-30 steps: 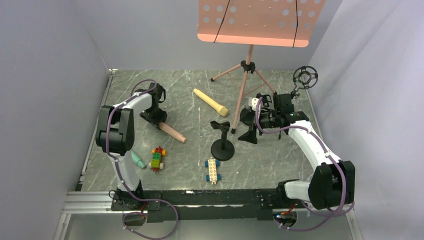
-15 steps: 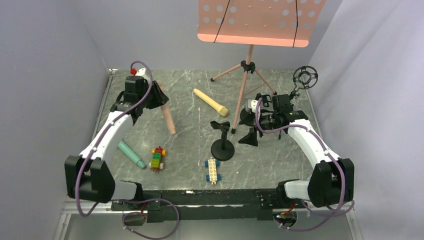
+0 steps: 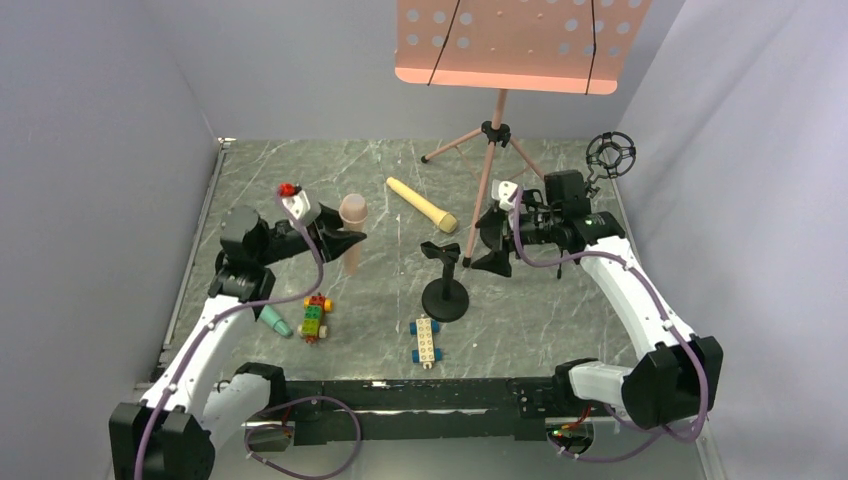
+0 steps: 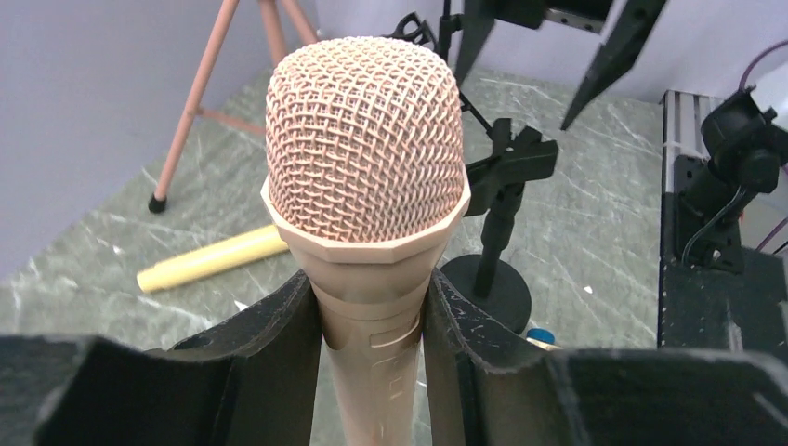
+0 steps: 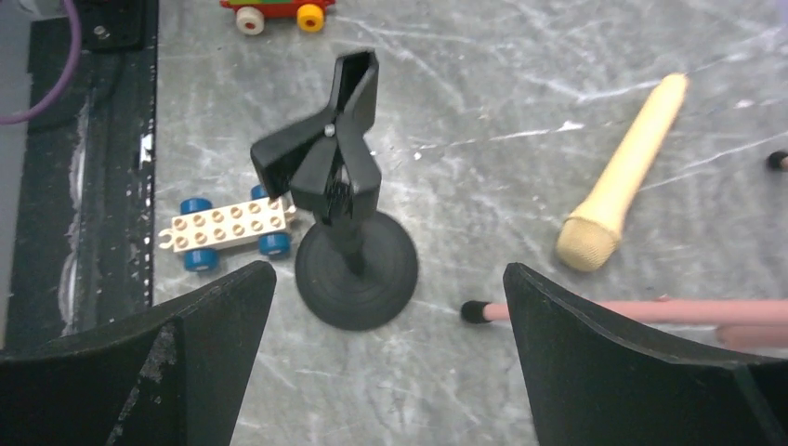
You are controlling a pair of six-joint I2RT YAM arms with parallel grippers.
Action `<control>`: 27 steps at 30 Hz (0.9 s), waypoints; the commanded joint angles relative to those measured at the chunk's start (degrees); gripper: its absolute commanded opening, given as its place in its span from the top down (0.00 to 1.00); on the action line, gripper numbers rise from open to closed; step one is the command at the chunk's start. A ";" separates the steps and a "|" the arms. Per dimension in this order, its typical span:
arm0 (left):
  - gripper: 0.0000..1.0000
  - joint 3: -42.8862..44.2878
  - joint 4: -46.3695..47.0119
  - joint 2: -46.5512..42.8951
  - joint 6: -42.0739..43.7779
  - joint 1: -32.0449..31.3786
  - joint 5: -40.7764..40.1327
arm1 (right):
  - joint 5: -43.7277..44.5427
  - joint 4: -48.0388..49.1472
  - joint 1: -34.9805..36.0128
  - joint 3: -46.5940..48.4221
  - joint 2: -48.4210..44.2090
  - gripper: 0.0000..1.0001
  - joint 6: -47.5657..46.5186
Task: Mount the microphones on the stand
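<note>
Teal mic lay flat on the table at the far left, partly hidden by the left arm, just at 9 o'clock of a colourful car.

At 12 o'clock of that car, the left gripper was clamped on the pink mic. The mic stood upright with its mesh head on top. In the wrist view both fingers pressed against the handle just under the head. Whether the handle's lower end touched the table could not be told.

A white car with blue wheels sat at 7 o'clock of the stand, close to its round base. The stand was black and upright, with a spring clip on top, well apart from the pink mic at its 9 o'clock.

The yellow mic lay flat at 11 o'clock of the stand, head toward 4 o'clock and handle toward 10 o'clock.

A pink music stand rose at 12 o'clock of the table on a tripod. One foot came down near the stand's base, between it and the yellow mic's head.

The right gripper hovered at 2 o'clock of the stand, jaws spread wide, gripping nothing. Its wrist view looked down on the clip and base between the two fingers.

A black shock mount stood at 1 o'clock of that gripper, by the right wall.
</note>
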 commanded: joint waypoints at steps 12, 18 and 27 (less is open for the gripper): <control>1.00 -6.21 16.30 -4.78 -0.93 0.12 4.10 | 14.64 5.92 14.02 5.65 1.17 0.00 13.14; 1.00 -6.36 16.15 -5.65 -0.83 0.12 3.55 | 13.64 11.47 14.63 2.70 1.51 0.00 20.63; 1.00 -7.15 18.84 -5.15 -2.62 0.12 3.50 | 15.41 13.82 14.89 2.40 1.52 0.07 24.96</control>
